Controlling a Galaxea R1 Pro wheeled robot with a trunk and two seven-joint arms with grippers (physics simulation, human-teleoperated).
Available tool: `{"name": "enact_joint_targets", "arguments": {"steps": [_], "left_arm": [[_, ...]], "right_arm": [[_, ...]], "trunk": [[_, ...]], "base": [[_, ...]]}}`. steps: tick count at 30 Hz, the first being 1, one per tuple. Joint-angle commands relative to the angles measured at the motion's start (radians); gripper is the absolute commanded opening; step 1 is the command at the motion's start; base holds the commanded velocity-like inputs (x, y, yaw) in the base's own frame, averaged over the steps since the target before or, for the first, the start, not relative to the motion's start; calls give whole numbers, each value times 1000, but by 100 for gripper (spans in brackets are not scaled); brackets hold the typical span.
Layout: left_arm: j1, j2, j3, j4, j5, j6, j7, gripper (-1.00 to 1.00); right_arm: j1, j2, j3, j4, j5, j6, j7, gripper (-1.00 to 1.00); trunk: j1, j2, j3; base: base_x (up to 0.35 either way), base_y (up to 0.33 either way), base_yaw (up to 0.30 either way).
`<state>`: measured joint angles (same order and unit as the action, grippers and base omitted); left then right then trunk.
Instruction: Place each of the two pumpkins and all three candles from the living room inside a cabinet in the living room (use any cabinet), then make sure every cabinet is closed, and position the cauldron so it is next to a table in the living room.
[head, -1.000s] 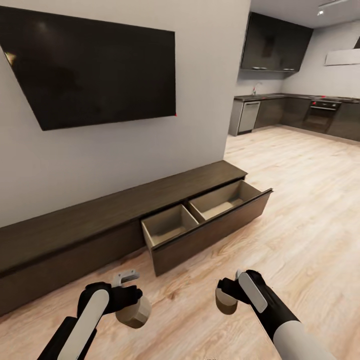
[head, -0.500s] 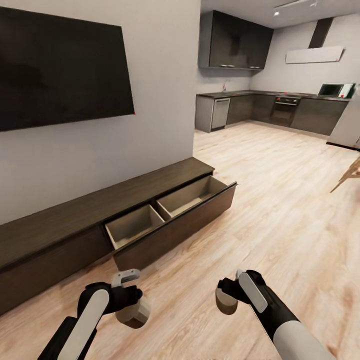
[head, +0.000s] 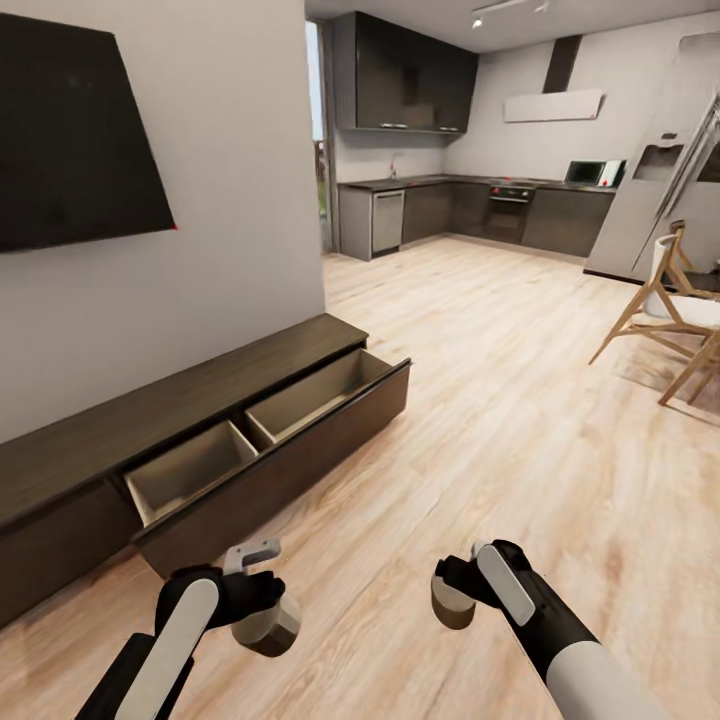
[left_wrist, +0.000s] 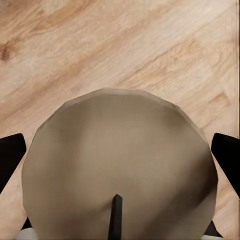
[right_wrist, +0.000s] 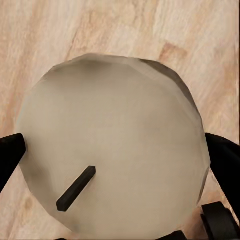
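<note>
Currently the cabinet (head: 200, 400) drawer (head: 265, 440), centre-left, is standing open, both compartments bare; left gripper (head: 262, 612) and right gripper (head: 452, 598) are each clamping a candle (head: 268, 625) (head: 451, 603).

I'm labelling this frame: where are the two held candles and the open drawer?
Left candle (head: 268, 625), head view, its side.
Right candle (head: 452, 605), head view, its side.
Open drawer (head: 300, 455), head view, its front panel.

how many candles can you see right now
2. One candle is held in the left gripper, the other candle in the right gripper. A third may be out of view.
</note>
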<state>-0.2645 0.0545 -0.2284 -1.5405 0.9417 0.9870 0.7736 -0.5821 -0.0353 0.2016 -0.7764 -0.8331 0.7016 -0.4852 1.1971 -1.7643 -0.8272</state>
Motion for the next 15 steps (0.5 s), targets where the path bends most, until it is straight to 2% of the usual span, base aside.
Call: {"name": "enact_joint_targets", "arguments": {"steps": [1, 9, 15], "left_arm": [[-1, 1, -2, -2, 9, 1, 10, -100], [0, 1, -2, -2, 9, 1, 10, -100], [-1, 1, -2, -1, 8, 1, 10, -100]], "right_arm": [[-1, -1, 6, -1, -11, -1, -11, -100], [-1, -1, 6, -1, -15, -1, -10, -100], [-1, -2, 7, -1, -59, -2, -10, -100]], "trunk": [[0, 0, -2], [0, 0, -4], [0, 0, -4]], "base": [[225, -273, -227], [232, -269, -87], [235, -268, -235]]}}
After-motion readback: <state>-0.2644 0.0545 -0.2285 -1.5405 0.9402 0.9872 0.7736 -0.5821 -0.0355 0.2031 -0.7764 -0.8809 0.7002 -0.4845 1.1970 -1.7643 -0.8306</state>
